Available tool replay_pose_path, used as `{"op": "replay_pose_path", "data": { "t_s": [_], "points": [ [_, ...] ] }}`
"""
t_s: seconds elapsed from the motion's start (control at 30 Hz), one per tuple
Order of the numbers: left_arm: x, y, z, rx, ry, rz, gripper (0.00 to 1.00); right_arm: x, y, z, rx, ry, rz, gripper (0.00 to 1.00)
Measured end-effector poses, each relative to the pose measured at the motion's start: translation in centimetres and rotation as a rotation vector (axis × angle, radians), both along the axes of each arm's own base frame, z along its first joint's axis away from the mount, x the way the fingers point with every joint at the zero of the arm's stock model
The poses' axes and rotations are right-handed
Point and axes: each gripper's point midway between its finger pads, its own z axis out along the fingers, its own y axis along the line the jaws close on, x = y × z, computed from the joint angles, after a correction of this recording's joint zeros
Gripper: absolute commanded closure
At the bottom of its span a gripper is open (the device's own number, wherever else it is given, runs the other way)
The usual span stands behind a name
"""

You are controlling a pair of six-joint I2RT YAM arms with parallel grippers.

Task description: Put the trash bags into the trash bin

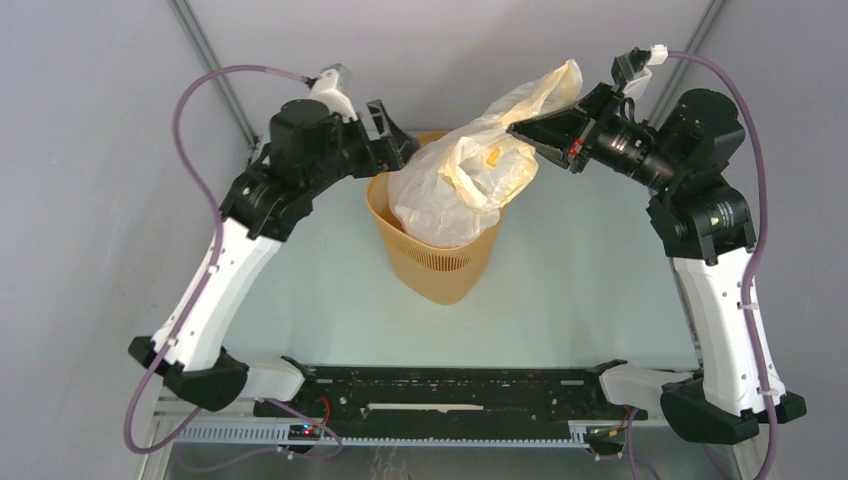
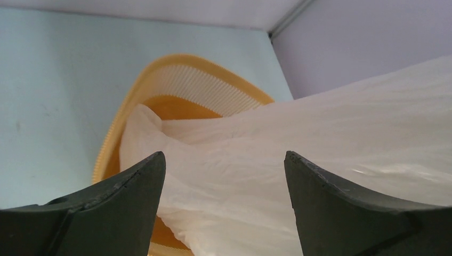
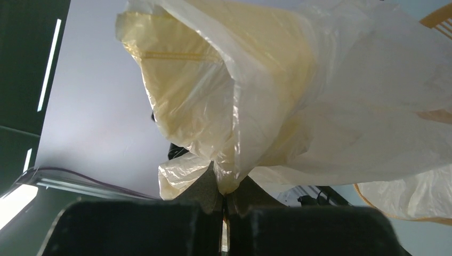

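Right gripper [image 1: 514,128] pinching trash bag [image 1: 440,195], draped over trash bin [image 1: 440,275]

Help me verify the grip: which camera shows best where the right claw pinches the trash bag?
Right wrist: the right claw is shut on a bunched fold of the trash bag, close up. Top external shows that pinch small, from above; left wrist shows only bag film draped into the trash bin.
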Motion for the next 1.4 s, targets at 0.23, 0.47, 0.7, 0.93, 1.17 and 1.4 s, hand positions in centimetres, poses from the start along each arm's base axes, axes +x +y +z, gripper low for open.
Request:
{"op": "replay_pose_path", "data": {
  "t_s": [0.23, 0.47, 0.7, 0.93, 1.17, 1.4],
  "points": [
    [-0.3, -3.3, -3.4, -0.001, 0.124, -0.159, 0.06, -0.5, 1.1, 1.3, 0.02, -0.069, 0.026, 1.0],
    [-1.1, 0.8, -1.6, -0.005, 0.067, -0.087, 0.0, 3.0, 5.4, -3.1, -0.081, -0.016, 0.04, 1.0],
    [-5.3, 7.3, 5.1, -0.138, -0.147, 0.02, 0.0, 6.1, 6.7, -9.4, -0.232, 0.091, -0.007, 1.0],
    [-9.0, 0.0, 6.4, -0.254, -0.163, -0.379, 0.0, 5.8, 6.5, -10.4, -0.284, 0.08, 0.008, 0.98],
    [-7.1, -6.1, -0.4, -0.187, 0.089, -0.53, 0.41, 5.3, 6.6, -10.4, -0.291, 0.061, 0.042, 0.95],
    [-6.2, -4.9, -2.6, -0.122, 0.154, -0.429, 0.81, 5.0, 6.7, -10.6, -0.303, 0.045, 0.068, 0.71]
  ]
}}
